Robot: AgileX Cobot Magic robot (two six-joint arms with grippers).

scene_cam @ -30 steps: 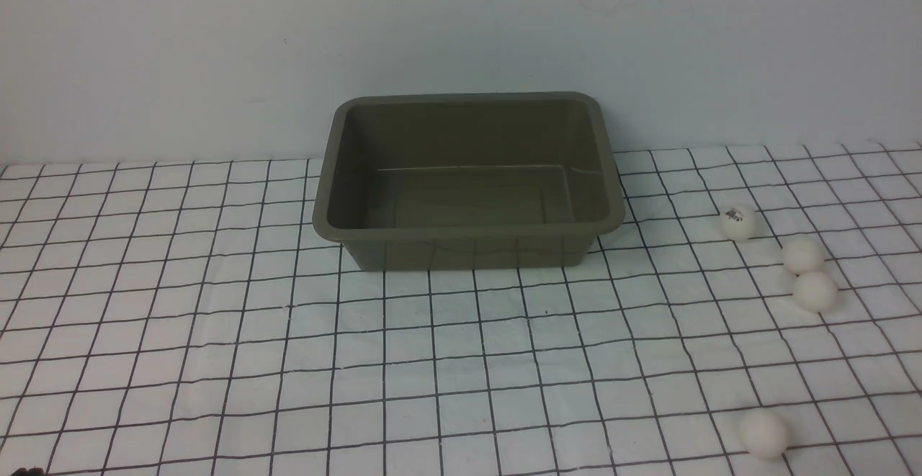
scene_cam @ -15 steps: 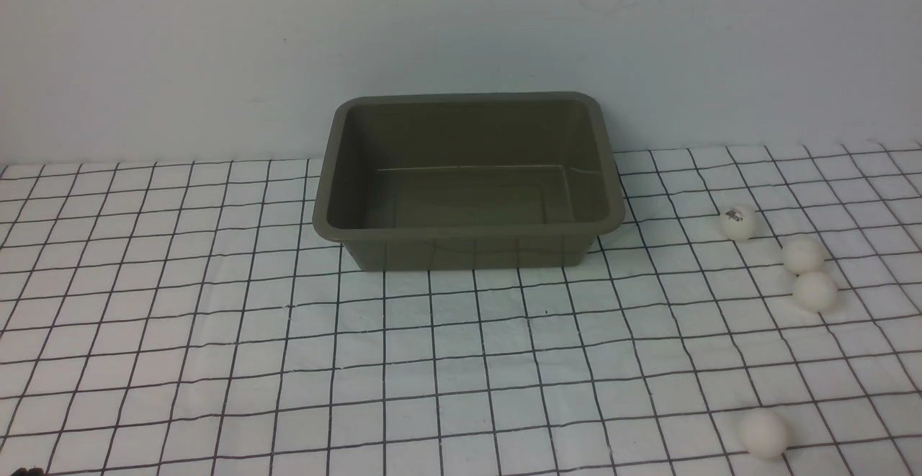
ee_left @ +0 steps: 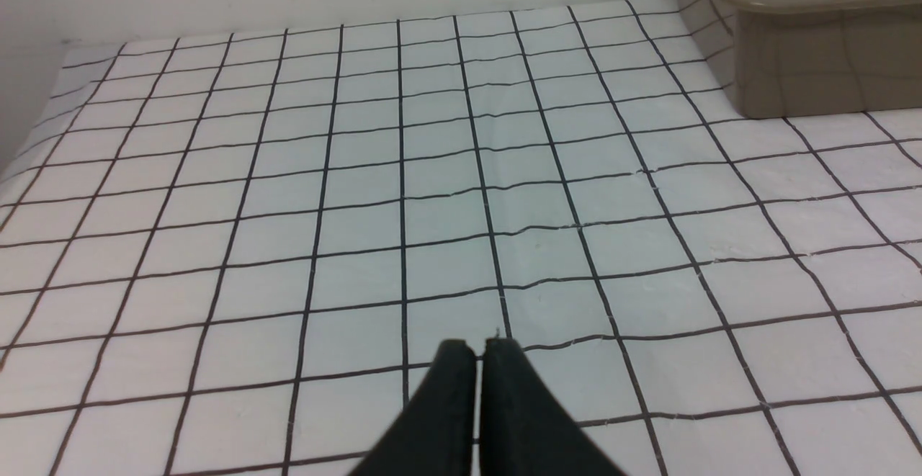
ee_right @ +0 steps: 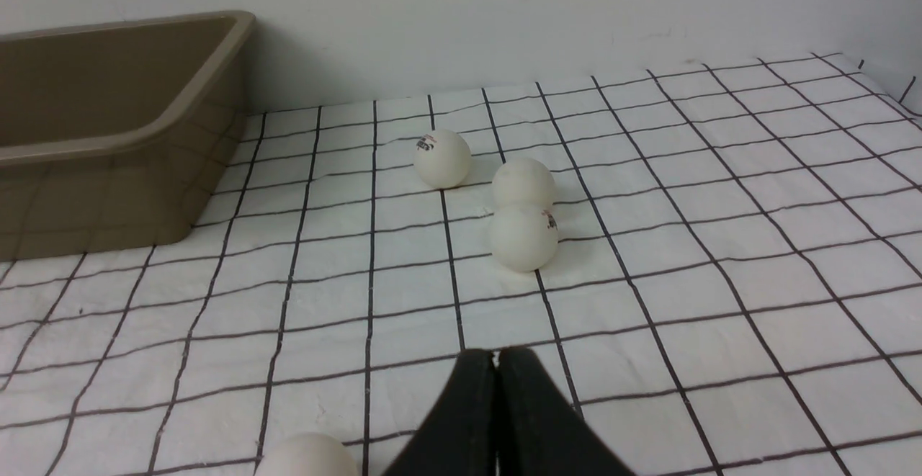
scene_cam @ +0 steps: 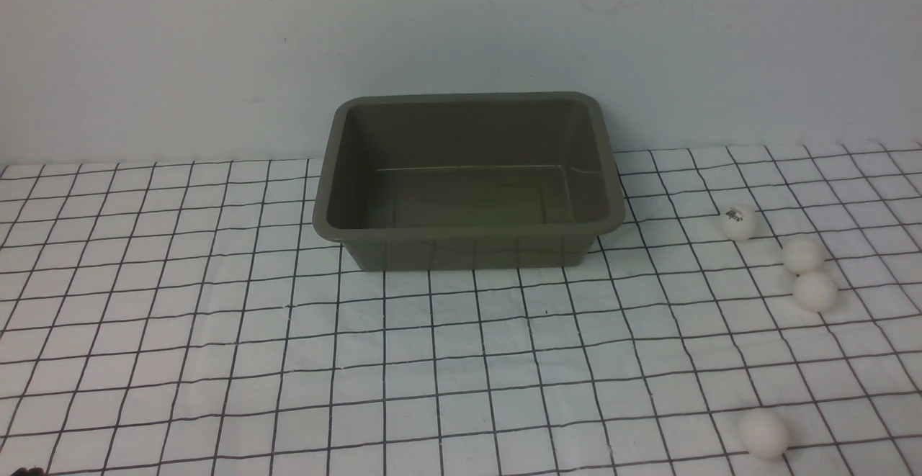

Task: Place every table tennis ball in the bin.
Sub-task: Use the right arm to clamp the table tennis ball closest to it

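The olive-brown bin (scene_cam: 328, 195) stands empty against the back wall, at the middle of the checked cloth. Several white table tennis balls lie to its right: one with a dark logo (scene_cam: 739, 222), two touching each other (scene_cam: 803, 255) (scene_cam: 815, 292), and one near the front edge (scene_cam: 764, 433). In the right wrist view the logo ball (ee_right: 441, 158) and the touching pair (ee_right: 524, 182) (ee_right: 524, 238) lie ahead of my right gripper (ee_right: 495, 353), which is shut on nothing; the fourth ball (ee_right: 306, 463) sits beside its fingers. My left gripper (ee_left: 479, 345) is shut and empty, with the bin (ee_left: 807, 51) far off.
The white cloth with black grid lines (scene_cam: 461, 361) covers the table up to a plain pale wall (scene_cam: 216, 44). Neither arm shows in the front view. The cloth's far right edge (ee_right: 893, 80) shows in the right wrist view.
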